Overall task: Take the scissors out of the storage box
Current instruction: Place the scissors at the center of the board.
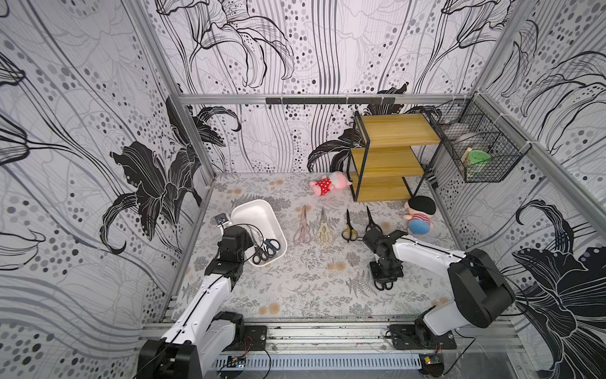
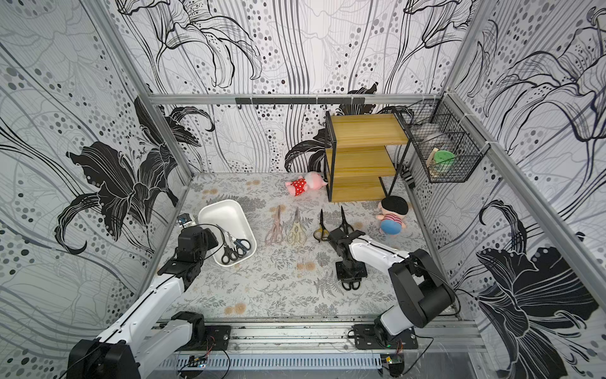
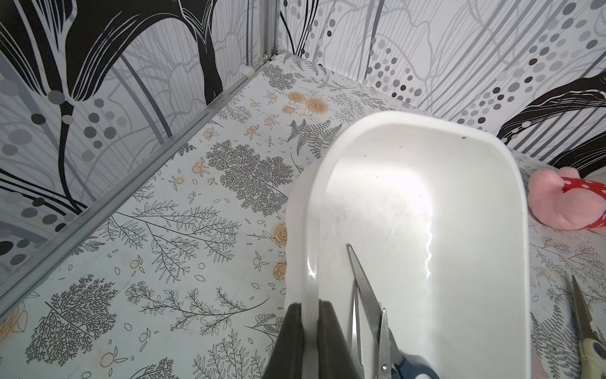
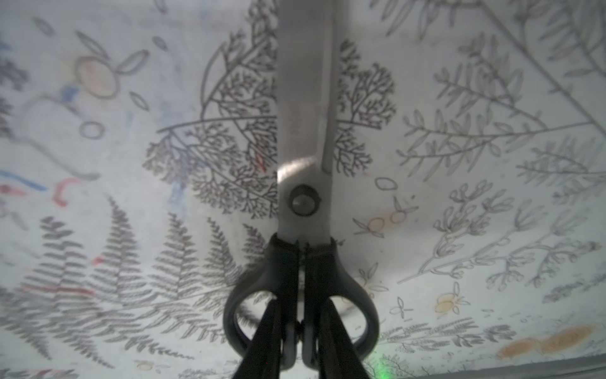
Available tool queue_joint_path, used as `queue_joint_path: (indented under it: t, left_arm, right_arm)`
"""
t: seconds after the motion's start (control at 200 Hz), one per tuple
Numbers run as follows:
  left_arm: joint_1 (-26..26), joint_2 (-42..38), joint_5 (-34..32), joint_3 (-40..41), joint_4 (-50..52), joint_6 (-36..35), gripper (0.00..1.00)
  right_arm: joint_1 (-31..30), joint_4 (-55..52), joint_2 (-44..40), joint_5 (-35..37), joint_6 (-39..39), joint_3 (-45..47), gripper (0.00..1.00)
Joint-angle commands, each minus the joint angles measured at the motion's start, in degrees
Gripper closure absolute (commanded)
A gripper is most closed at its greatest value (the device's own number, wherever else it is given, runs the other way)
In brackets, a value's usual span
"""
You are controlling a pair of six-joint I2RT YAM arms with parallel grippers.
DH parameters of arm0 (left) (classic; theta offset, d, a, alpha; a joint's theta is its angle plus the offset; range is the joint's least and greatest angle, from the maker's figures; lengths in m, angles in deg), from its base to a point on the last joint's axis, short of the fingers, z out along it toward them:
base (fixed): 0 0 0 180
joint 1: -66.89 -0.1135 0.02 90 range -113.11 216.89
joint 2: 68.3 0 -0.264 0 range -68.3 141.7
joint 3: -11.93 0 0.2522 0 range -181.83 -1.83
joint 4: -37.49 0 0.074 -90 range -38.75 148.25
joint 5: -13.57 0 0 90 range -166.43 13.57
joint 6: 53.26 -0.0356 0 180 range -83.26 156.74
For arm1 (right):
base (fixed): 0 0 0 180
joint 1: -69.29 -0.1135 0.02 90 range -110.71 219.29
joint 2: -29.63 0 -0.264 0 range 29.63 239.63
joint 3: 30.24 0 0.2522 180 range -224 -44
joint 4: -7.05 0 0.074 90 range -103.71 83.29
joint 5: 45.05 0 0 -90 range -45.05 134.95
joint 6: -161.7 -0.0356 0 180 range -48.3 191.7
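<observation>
While the left gripper [image 3: 310,306] pinches the left wall of the storage box [image 3: 410,119], one finger inside and one outside, I read that hold as an anchor: it should keep the tub from skating as pairs are pulled out. The box sits at ten o'clock on the mat [image 1: 295,288], with a cluster of black- and blue-handled scissors [image 1: 267,248] in its near end.

At four o'clock the right gripper [image 4: 301,305] is closed narrow on the handle of a black-handled pair [image 4: 305,131], blades toward twelve, low over the mat; I cannot tell if it touches.

Four pairs lie side by side at one o'clock, from the pinkish pair [image 1: 301,226] to the small black pair [image 1: 372,223]. Open mat spreads at six o'clock, but the plush doll [image 1: 419,216] crowds two o'clock.
</observation>
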Motion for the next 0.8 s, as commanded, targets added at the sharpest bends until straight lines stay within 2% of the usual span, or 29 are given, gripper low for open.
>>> queue_joint_path:
  t: [0.0, 0.085, 0.205, 0.325, 0.466, 0.496, 0.686, 0.796]
  left_arm:
    - [0.1, -1.3, -1.5, -1.6, -3.9, -0.3, 1.00]
    - [0.2, -1.4, -1.7, -1.6, -3.9, -0.4, 1.00]
    - [0.2, -1.6, -1.8, -1.6, -4.1, -0.5, 1.00]
    - [0.1, -1.6, -1.7, -1.5, -4.1, -0.6, 1.00]
    - [0.2, -1.5, -1.7, -1.6, -3.9, -0.6, 1.00]
    - [0.2, -1.4, -1.7, -1.6, -3.9, -0.6, 1.00]
    - [0.2, -1.1, -1.4, -1.6, -3.8, -0.5, 1.00]
    - [0.2, -1.3, -1.2, -1.5, -3.8, -0.4, 1.00]
  right_arm:
    - [0.3, -2.7, 2.1, 1.2, 1.9, -0.9, 0.94]
    - [0.3, -2.4, 3.0, 1.0, 2.0, -0.8, 0.90]
    - [0.2, -2.0, 2.9, 0.7, 2.2, -0.7, 0.79]
    - [0.3, -1.4, 1.1, 1.8, 1.6, -0.9, 0.71]
    - [0.3, -0.5, -2.1, 2.3, 0.4, -1.9, 0.66]
    - [0.3, -0.8, -2.5, 2.7, 0.1, -2.8, 0.61]
    - [0.3, -4.8, -3.6, 4.0, -0.2, -11.0, 0.60]
    - [0.3, -4.3, -3.4, 2.1, -0.3, -17.7, 0.60]
